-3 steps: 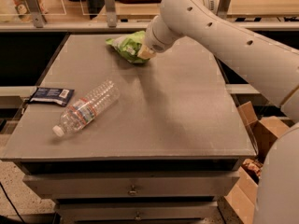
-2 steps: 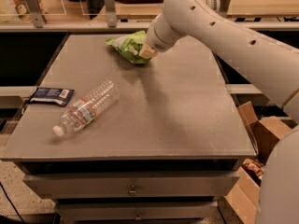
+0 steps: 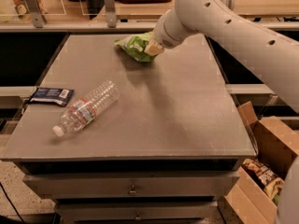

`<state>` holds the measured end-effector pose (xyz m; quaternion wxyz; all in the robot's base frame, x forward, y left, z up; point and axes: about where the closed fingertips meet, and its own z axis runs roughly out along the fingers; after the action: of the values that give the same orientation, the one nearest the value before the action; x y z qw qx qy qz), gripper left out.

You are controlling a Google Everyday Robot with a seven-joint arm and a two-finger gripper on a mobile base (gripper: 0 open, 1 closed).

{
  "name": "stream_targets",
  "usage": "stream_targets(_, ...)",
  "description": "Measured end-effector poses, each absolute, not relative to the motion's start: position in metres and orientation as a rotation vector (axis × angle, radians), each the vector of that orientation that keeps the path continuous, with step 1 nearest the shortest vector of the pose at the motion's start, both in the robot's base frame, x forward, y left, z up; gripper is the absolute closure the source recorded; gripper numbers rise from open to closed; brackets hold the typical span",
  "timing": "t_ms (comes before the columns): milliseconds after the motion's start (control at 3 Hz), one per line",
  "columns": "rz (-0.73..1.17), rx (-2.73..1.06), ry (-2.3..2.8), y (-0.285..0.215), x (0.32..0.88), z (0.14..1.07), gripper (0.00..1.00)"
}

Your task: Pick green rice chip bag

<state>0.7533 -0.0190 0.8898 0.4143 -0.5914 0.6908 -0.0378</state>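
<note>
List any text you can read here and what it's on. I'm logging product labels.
No text reads clearly anywhere.
Green bag: white patches, print unreadable.
Bottle: label band, too small to read.
Navy packet: white patch, too small to read.
Snack packet in the box: print unreadable.
Gripper, at the green bag near the table's far edge: no markings visible.

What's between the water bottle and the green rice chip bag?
Camera view: only bare tabletop between water bottle and green rice chip bag; end effector is at the bag.
</note>
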Motion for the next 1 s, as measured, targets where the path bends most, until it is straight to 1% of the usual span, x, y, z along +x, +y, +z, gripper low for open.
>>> stream_targets(1000,-0.124,-1.297,1.668,-0.08,0.733,0.945,1.0)
